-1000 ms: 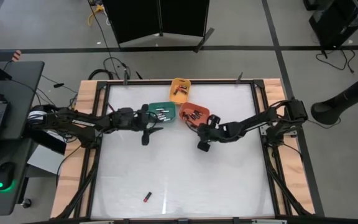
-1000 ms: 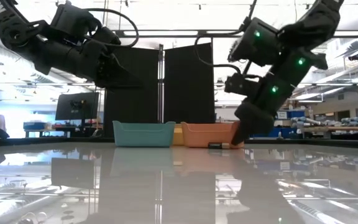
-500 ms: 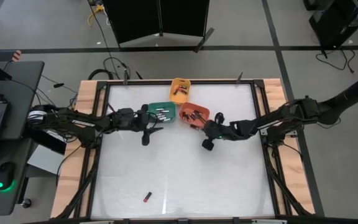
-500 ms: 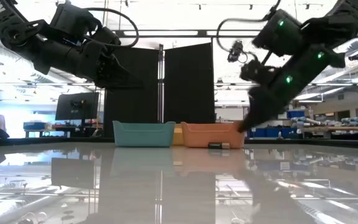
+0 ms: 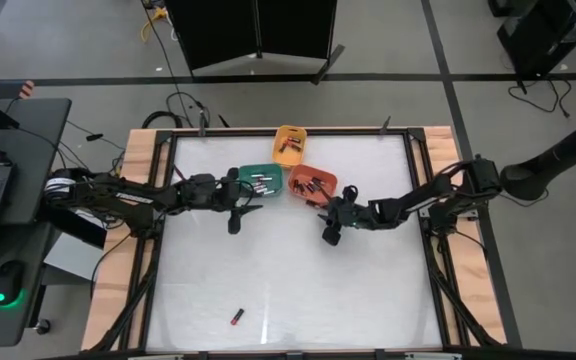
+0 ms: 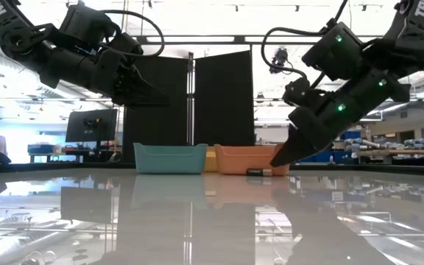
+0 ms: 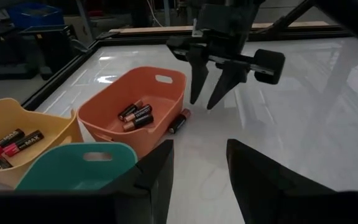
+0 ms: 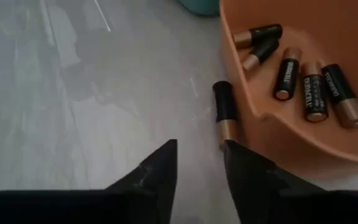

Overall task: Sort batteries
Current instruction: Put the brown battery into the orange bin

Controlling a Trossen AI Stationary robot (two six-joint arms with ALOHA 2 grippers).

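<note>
Lying just ahead of the right fingers [image 8: 197, 163], open and empty, 1 battery [image 8: 224, 109] looks light, hard and rolly; pinch its middle. Left fingers [image 7: 197, 163] open, empty.

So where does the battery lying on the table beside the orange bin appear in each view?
High view: not discernible.
Low view: dark battery in front of the orange bin.
Left wrist view: against that bin's wall.
Right wrist view: beside its rim.
Shared landmark: the orange bin.

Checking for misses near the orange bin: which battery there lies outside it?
The black-and-copper battery lying on the table against the orange bin's outer wall, by the open right gripper; the others lie inside.
</note>
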